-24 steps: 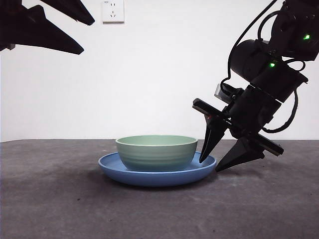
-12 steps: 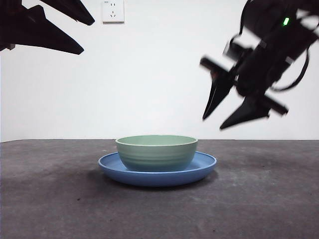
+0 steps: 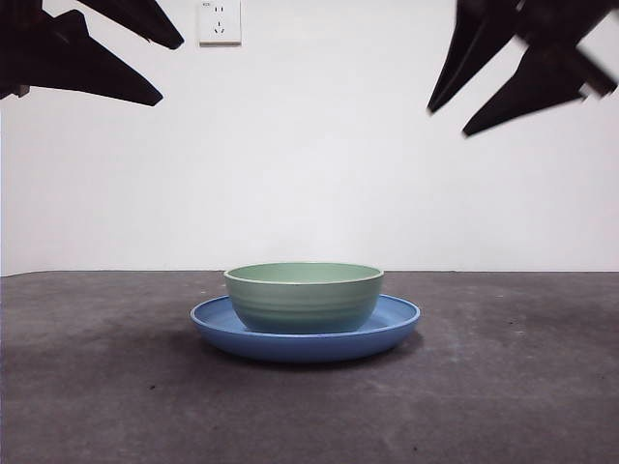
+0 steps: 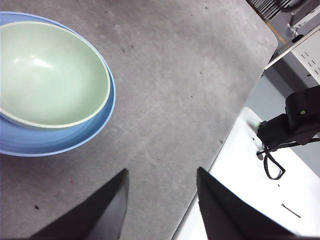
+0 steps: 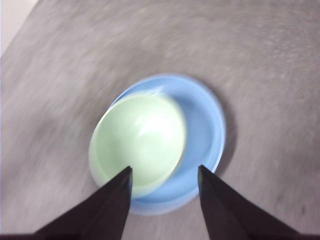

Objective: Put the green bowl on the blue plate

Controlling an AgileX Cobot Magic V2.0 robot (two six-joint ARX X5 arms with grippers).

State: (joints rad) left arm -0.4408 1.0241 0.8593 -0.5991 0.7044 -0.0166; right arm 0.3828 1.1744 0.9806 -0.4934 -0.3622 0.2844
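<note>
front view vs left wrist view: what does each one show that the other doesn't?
Only the front view: the white wall with its socket, the ridged outside of the pale mint-green ceramic bowl, and both grippers raised at the top corners, including the right gripper with its jaws apart. Only the left wrist view: the bowl's inside, the table's edge, and equipment beyond it. Both: the green bowl resting on the wide glossy blue plate, with the left gripper open and holding nothing.

Plain white wall behind a dark grey surface

A white wall socket (image 3: 220, 21) sits high on the wall (image 3: 309, 164). The matte, speckled grey surface (image 3: 503, 387) meets the wall in a level line; beyond its rounded corner lies pale flooring (image 4: 250, 165), evenly lit.
</note>
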